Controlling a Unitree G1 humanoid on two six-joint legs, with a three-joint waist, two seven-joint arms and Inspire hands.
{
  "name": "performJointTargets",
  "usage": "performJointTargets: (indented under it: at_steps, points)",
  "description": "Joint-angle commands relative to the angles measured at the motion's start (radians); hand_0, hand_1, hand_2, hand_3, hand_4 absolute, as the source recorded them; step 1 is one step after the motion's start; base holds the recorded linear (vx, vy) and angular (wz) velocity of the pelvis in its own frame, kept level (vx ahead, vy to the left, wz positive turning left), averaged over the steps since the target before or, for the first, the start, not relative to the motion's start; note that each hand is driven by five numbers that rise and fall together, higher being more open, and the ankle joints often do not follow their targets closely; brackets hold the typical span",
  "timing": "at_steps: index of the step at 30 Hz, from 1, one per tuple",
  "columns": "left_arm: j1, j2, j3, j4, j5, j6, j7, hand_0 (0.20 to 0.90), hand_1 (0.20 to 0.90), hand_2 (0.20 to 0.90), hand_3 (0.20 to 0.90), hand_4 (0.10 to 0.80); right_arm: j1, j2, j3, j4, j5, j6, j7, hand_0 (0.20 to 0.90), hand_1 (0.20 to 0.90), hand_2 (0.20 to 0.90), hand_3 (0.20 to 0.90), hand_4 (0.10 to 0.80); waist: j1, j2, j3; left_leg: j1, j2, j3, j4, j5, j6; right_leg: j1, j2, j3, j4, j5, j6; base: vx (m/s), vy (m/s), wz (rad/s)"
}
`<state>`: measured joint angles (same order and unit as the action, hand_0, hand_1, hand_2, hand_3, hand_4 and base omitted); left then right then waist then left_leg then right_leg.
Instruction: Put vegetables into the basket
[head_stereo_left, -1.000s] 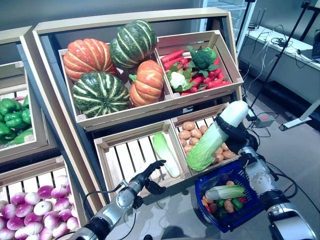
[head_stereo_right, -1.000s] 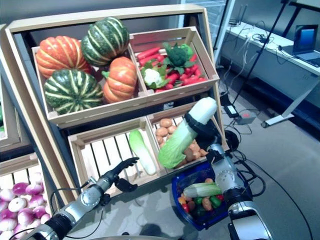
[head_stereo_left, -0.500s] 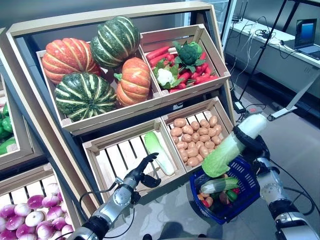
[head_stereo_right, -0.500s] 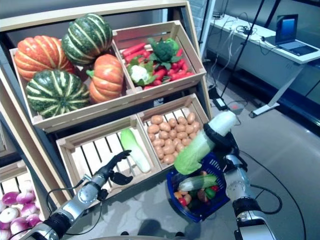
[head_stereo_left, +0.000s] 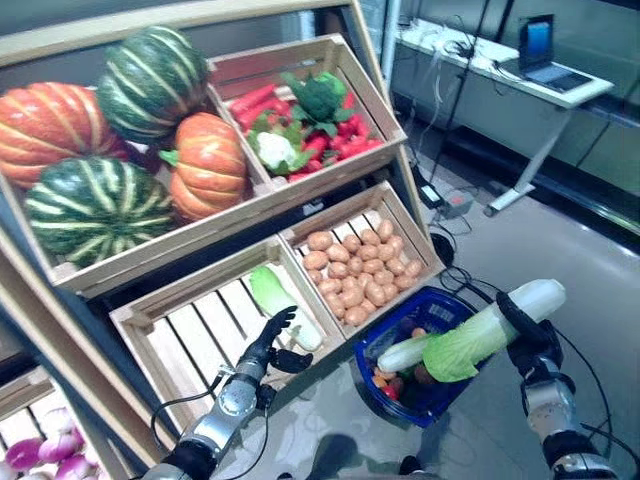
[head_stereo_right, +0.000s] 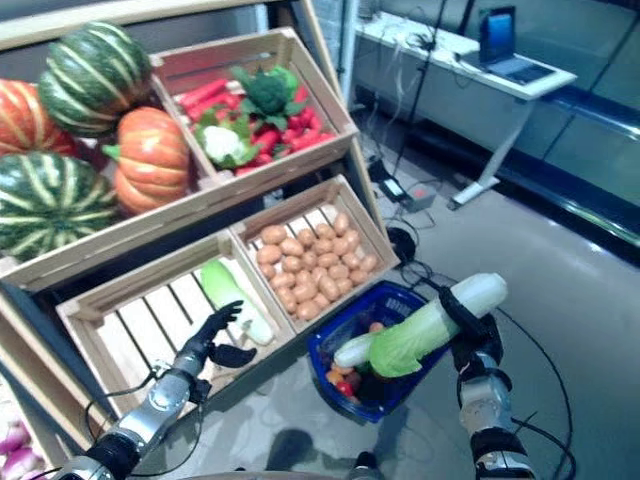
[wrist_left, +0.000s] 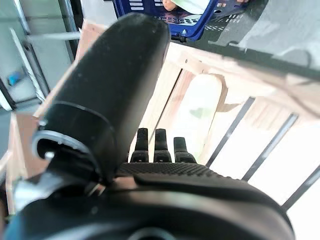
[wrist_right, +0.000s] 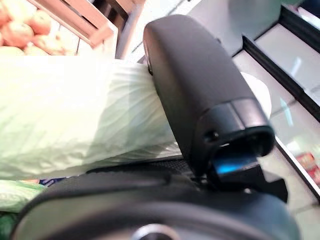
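My right hand (head_stereo_left: 531, 338) is shut on a long pale green napa cabbage (head_stereo_left: 484, 333) and holds it tilted, leafy end down, over the right rim of the blue basket (head_stereo_left: 397, 332) on the floor. In the right wrist view the cabbage (wrist_right: 75, 115) lies across the palm under the thumb (wrist_right: 200, 90). The basket holds another cabbage (head_stereo_left: 400, 353) and small mixed vegetables. My left hand (head_stereo_left: 272, 340) is open, fingers straight, at the front of the slatted crate, right beside a cabbage (head_stereo_left: 275, 296) lying there; that cabbage shows in the left wrist view (wrist_left: 197, 112).
The wooden stand (head_stereo_left: 60, 280) with tiered crates fills the left. A crate of potatoes (head_stereo_left: 355, 275) sits just behind the basket. A white desk (head_stereo_left: 500, 75) with a laptop stands at the back right, cables and a power unit (head_stereo_left: 455, 205) on the grey floor.
The camera has swung right and down. My right hand has lowered the cabbage toward the basket's right side. My left hand stays beside the cabbage in the crate.
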<state>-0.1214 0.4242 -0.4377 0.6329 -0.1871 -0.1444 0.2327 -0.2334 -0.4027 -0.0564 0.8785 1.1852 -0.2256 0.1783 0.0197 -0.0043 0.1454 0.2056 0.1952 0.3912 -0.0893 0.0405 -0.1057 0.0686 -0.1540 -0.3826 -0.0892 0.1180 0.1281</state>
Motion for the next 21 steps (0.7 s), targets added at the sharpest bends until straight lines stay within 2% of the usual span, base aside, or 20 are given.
performJointTargets:
  at_steps: [1,2,4,5,6,7,9,12,17,21]
  points:
    - [-0.122,-0.033,0.065,0.015,-0.078,-0.066,0.035,0.9,0.9,0.9,0.9,0.8,-0.193,-0.034,-0.017,0.022,-0.005,-0.101,0.048,0.3,0.3,0.3,0.3,0.4,-0.009,-0.029,-0.009,-0.021,0.0,-0.066,0.117,-0.039,-0.006,0.07,-0.023,0.067,0.016,-0.02,-0.015,0.025,-0.199,-0.55]
    - [-0.119,-0.041,0.078,0.008,-0.087,-0.081,0.044,0.9,0.9,0.9,0.9,0.8,-0.2,-0.033,-0.006,0.019,-0.026,-0.105,0.043,0.3,0.3,0.3,0.3,0.4,0.003,-0.04,0.013,-0.081,0.015,-0.098,0.285,-0.031,-0.022,0.07,-0.022,0.078,0.031,-0.024,-0.037,-0.004,-0.136,-0.33]
    - [-0.113,-0.05,0.093,-0.009,-0.09,-0.108,0.05,0.9,0.9,0.9,0.9,0.8,-0.202,-0.04,0.015,0.005,-0.036,-0.123,0.027,0.3,0.3,0.3,0.3,0.4,0.027,-0.036,0.056,-0.203,0.025,-0.174,0.437,0.018,-0.049,0.076,-0.012,0.093,0.051,-0.037,-0.061,-0.01,-0.07,-0.32]
    - [-0.113,-0.059,0.101,-0.021,-0.089,-0.124,0.053,0.9,0.9,0.9,0.9,0.8,-0.214,-0.042,0.032,0.004,-0.045,-0.139,0.008,0.3,0.3,0.3,0.3,0.4,0.043,-0.026,0.077,-0.251,0.006,-0.21,0.372,0.032,-0.053,0.089,-0.008,0.114,0.053,-0.044,-0.052,0.007,0.094,-0.29]
    - [-0.115,-0.066,0.101,-0.027,-0.087,-0.135,0.063,0.9,0.9,0.9,0.9,0.8,-0.233,-0.043,0.048,0.004,-0.053,-0.15,-0.01,0.3,0.3,0.3,0.3,0.4,0.05,-0.017,0.084,-0.25,0.003,-0.208,0.278,0.046,-0.052,0.102,-0.007,0.12,0.048,-0.052,-0.041,0.009,0.125,-0.21]
    - [-0.119,-0.066,0.097,-0.033,-0.08,-0.139,0.068,0.9,0.9,0.9,0.9,0.8,-0.248,-0.046,0.053,0.008,-0.058,-0.156,-0.02,0.3,0.3,0.3,0.3,0.4,0.056,-0.015,0.089,-0.254,0.012,-0.2,0.248,0.051,-0.05,0.11,-0.011,0.114,0.047,-0.059,-0.039,0.001,0.077,-0.23]
    - [-0.139,-0.066,0.085,-0.036,-0.065,-0.118,0.085,0.9,0.9,0.9,0.9,0.8,-0.282,-0.05,0.064,0.021,-0.062,-0.147,-0.057,0.3,0.3,0.3,0.3,0.4,0.065,-0.019,0.087,-0.236,-0.001,-0.2,0.221,0.03,-0.034,0.121,-0.026,0.093,0.046,-0.064,-0.034,0.008,0.043,-0.29]
    - [-0.155,-0.061,0.071,-0.02,-0.053,-0.101,0.082,0.9,0.9,0.9,0.9,0.8,-0.263,-0.05,0.055,0.048,-0.066,-0.131,-0.047,0.3,0.3,0.3,0.3,0.4,0.06,-0.012,0.065,-0.183,-0.015,-0.193,0.169,0.02,-0.027,0.119,-0.035,0.066,0.069,-0.081,-0.032,0.107,0.078,-0.47]
    - [-0.152,-0.054,0.055,-0.007,-0.062,-0.107,0.081,0.9,0.9,0.9,0.9,0.8,-0.24,-0.049,0.05,0.078,-0.083,-0.121,-0.033,0.3,0.3,0.3,0.3,0.4,0.065,-0.005,0.048,-0.148,-0.03,-0.219,0.142,0.004,-0.022,0.133,-0.03,0.073,0.062,-0.095,-0.034,0.11,0.008,0.06]
    - [-0.168,-0.048,0.037,-0.024,-0.067,-0.122,0.097,0.9,0.9,0.9,0.9,0.8,-0.272,-0.053,0.072,0.088,-0.137,-0.116,-0.065,0.3,0.3,0.3,0.3,0.4,0.078,0.001,0.061,-0.183,-0.034,-0.236,0.168,0.001,-0.029,0.123,-0.031,0.072,0.071,-0.104,-0.036,0.004,-0.014,0.32]
